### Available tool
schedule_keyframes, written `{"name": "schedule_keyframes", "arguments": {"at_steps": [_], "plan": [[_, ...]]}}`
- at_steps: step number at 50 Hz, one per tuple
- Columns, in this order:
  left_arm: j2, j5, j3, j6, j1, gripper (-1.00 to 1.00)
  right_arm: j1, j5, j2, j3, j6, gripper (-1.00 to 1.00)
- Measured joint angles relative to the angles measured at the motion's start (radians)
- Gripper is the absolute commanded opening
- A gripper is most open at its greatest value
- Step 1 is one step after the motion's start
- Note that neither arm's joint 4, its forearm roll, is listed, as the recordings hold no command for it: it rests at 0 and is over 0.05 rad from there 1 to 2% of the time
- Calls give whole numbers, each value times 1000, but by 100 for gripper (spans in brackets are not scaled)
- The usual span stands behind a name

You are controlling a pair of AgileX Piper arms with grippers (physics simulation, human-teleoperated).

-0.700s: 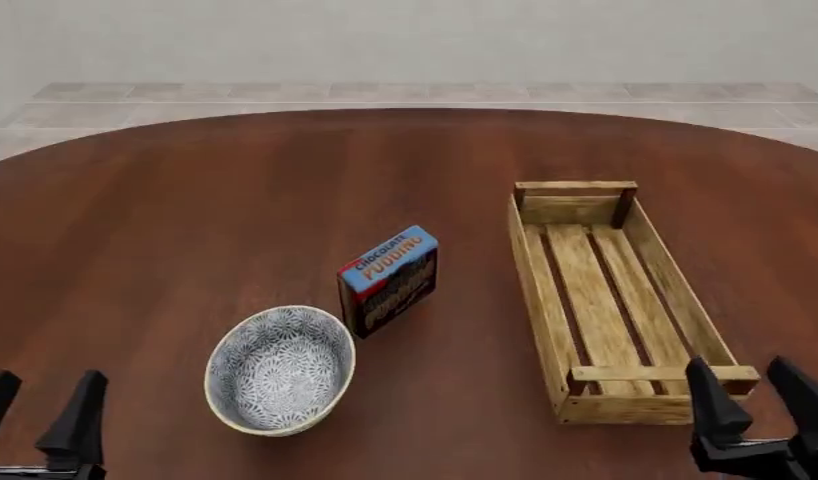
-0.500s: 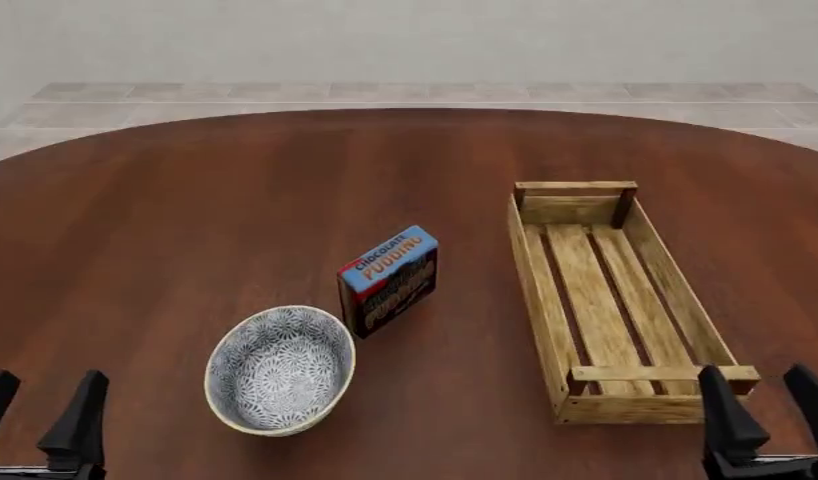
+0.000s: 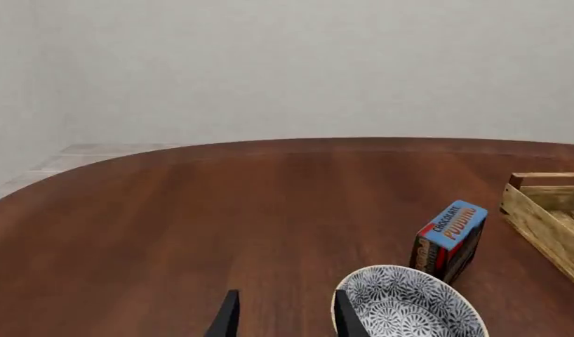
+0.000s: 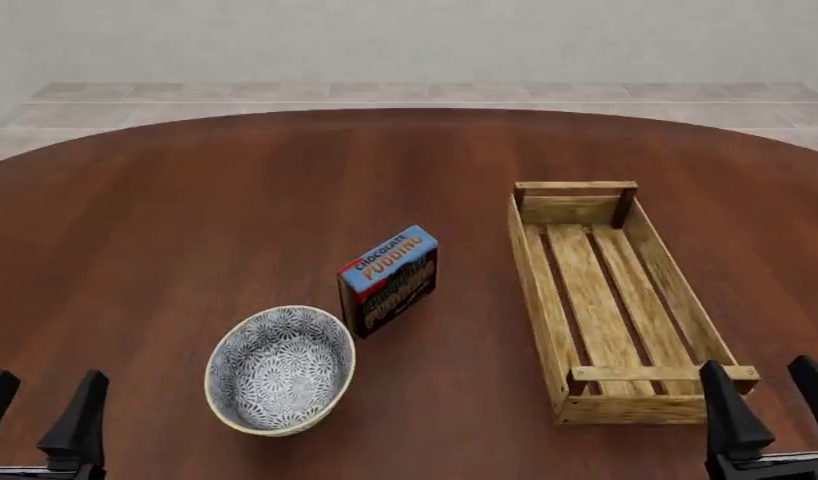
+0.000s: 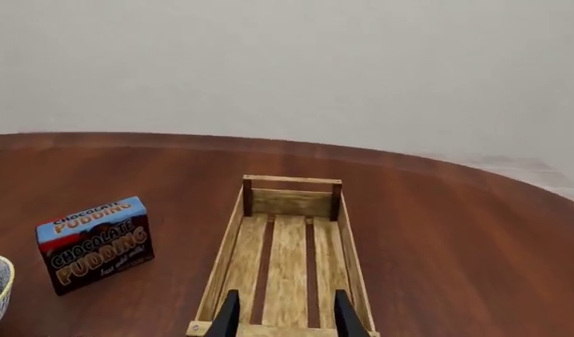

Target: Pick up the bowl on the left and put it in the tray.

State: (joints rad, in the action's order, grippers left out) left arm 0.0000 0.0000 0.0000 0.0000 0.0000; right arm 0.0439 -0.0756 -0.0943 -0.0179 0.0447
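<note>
The bowl, blue-and-white floral inside with a cream rim, sits on the table at the near left; it also shows in the left wrist view. The light slatted wooden tray lies lengthwise at the right with nothing in it, and the right wrist view looks along it. My left gripper is open at the near left edge, left of the bowl and apart from it. My right gripper is open at the near right, just in front of the tray's near end.
A blue-and-dark chocolate pudding box stands upright between bowl and tray, just beyond the bowl. The round dark wooden table stretches far back toward a pale wall.
The right gripper has drawn back toward the near edge and a little right. The left gripper, bowl, box and tray have not moved.
</note>
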Motion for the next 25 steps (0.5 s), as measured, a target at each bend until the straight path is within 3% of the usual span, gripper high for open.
{"name": "schedule_keyframes", "arguments": {"at_steps": [25], "plan": [[0,0,0,0,0,100,174,-139,-204,-38,58,100]]}}
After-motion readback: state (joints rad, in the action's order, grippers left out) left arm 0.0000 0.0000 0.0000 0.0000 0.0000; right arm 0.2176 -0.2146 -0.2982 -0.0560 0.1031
